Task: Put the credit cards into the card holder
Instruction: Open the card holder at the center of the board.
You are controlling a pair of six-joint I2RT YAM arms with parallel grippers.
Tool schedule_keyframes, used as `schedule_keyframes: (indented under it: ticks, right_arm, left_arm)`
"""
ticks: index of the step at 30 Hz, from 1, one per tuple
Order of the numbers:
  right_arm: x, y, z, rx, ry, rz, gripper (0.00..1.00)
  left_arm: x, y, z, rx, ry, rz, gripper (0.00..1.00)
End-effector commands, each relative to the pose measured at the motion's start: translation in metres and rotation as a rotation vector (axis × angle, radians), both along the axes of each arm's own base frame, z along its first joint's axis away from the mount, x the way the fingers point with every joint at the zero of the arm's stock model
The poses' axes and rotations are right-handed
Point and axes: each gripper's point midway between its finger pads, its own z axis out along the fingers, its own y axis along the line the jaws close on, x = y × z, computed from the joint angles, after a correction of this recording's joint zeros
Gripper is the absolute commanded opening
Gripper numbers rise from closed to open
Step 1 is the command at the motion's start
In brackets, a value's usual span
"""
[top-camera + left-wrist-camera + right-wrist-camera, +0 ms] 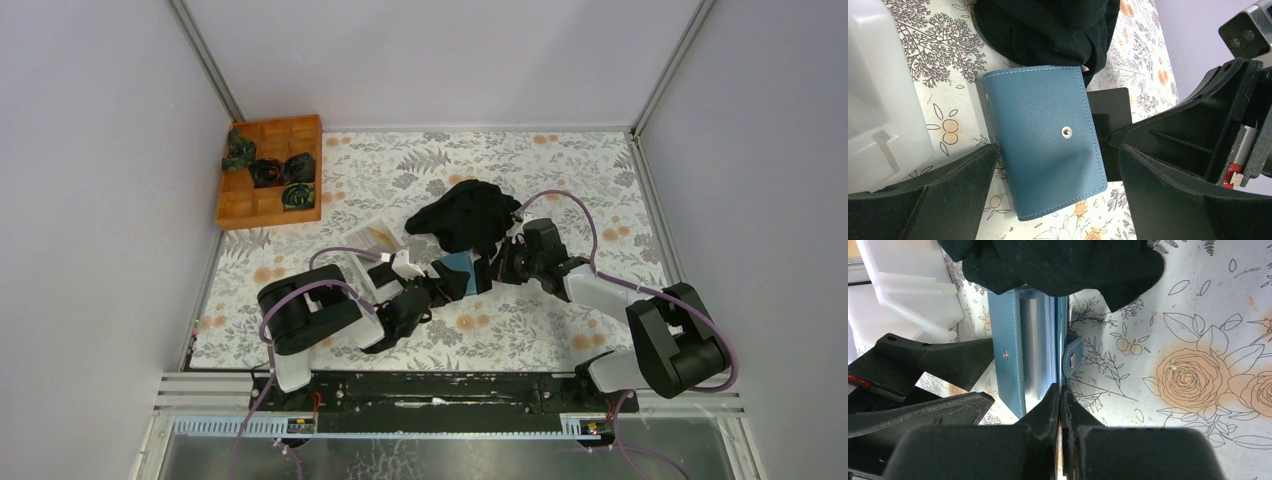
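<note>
Card holder (pixel 1043 115) sits with black cloth (pixel 1048 30) overlapping its far end. Left gripper (pixel 1057 150) spread astride it. Right gripper (pixel 1060 390) appears to pinch 1 black card (pixel 1108 117), part-entered at its open edge. Recommend level, straight push, holder braced.

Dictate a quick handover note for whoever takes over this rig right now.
Left claw: open, astride the card holder.
Right claw: shut on the black card, whose far end sits at the holder's open edge.
Done: that card looks partly inserted.
To do: push it home, then the rest. No other cards are clearly visible; they may be in the white tray.
</note>
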Motion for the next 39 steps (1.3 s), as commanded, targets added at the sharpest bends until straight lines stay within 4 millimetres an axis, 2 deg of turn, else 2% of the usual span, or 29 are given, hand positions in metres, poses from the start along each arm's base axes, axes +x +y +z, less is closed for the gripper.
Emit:
schedule_keyframes:
  ticks: [1,32,39]
  right_arm:
    - [0.012,0.008,0.026,0.035,-0.089,0.023,0.00]
    - [0.012,0.012,0.031,0.052,-0.099,0.041,0.00]
    - [0.010,0.013,0.018,0.049,-0.078,0.050,0.00]
  left_arm:
    - [0.002,-0.001,0.002,-0.008,-0.020,0.007,0.99]
    - [0.003,-0.004,0.001,-0.003,-0.017,-0.001,0.99]
    - [0.003,-0.005,0.002,-0.003,-0.019,-0.004,0.99]
